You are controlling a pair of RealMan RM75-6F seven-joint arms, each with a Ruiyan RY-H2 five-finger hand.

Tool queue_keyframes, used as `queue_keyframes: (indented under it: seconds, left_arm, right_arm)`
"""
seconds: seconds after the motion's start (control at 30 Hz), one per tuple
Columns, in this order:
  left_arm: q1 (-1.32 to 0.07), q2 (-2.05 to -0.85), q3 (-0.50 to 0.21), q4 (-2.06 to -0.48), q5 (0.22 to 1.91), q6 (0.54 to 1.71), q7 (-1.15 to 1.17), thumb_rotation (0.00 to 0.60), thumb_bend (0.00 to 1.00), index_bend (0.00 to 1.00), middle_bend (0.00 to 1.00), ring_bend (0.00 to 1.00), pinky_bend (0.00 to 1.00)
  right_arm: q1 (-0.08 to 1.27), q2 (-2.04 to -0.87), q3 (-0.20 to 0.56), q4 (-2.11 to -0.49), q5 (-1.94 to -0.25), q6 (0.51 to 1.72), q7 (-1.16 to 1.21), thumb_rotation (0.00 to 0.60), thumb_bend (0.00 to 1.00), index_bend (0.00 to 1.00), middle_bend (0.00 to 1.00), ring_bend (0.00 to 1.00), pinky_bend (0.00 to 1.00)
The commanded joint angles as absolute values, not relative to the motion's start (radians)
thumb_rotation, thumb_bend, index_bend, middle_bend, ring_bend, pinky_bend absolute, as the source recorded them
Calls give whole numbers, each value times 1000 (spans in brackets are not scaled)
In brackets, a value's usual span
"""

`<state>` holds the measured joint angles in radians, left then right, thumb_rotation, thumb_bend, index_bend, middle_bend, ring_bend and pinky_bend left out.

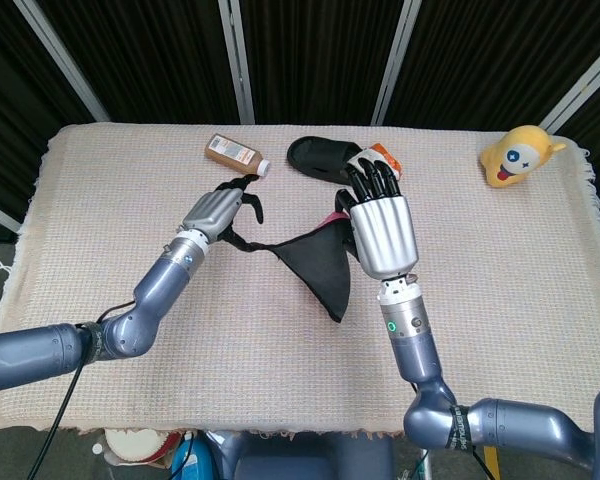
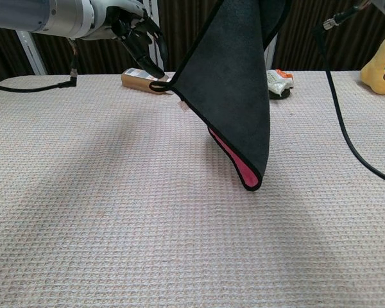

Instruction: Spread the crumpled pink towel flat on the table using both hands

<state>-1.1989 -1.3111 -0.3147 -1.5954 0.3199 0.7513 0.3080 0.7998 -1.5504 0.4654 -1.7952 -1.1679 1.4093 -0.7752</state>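
Two robot hands are working one towel (image 1: 320, 268) above the table (image 1: 500, 290): the right hand (image 1: 382, 225) is holding it aloft so it hangs, while the left hand (image 1: 223, 208), fingers spread, is reaching for its dangling corner loop (image 2: 158, 85).

Dark, pink-lined towel (image 1: 320, 262), apparently hanging folded.

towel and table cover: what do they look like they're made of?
Towel: soft cloth, probably microfibre or fleece; matte dark grey outer face, pink inner face, black stitched edge, drapes in folds from the right hand. Table cover: beige woven fabric, likely cotton; waffle grid texture and a frayed fringe at the edges in the head view. Exact fibres cannot be told.
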Motion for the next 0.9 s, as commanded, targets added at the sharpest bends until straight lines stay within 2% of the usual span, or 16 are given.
queue_keyframes:
  seconds: [0.03, 0.63, 0.9]
  left_arm:
    - [-1208, -1321, -311, -1607, 315, 756, 308, 600, 215, 479, 0, 0, 0]
    - [-1254, -1427, -305, -1587, 303, 827, 312, 600, 220, 522, 0, 0, 0]
    - [-1264, -1462, -306, -1572, 309, 858, 324, 600, 385, 596, 0, 0, 0]
  right_arm:
    - [801, -1549, 463, -1795, -1167, 1411, -772, 600, 573, 667, 306, 181, 188]
    - [793, -1528, 449, -1800, -1165, 1427, -746, 600, 574, 670, 307, 181, 188]
    - [784, -1506, 447, -1803, -1160, 1430, -732, 600, 575, 673, 308, 180, 189]
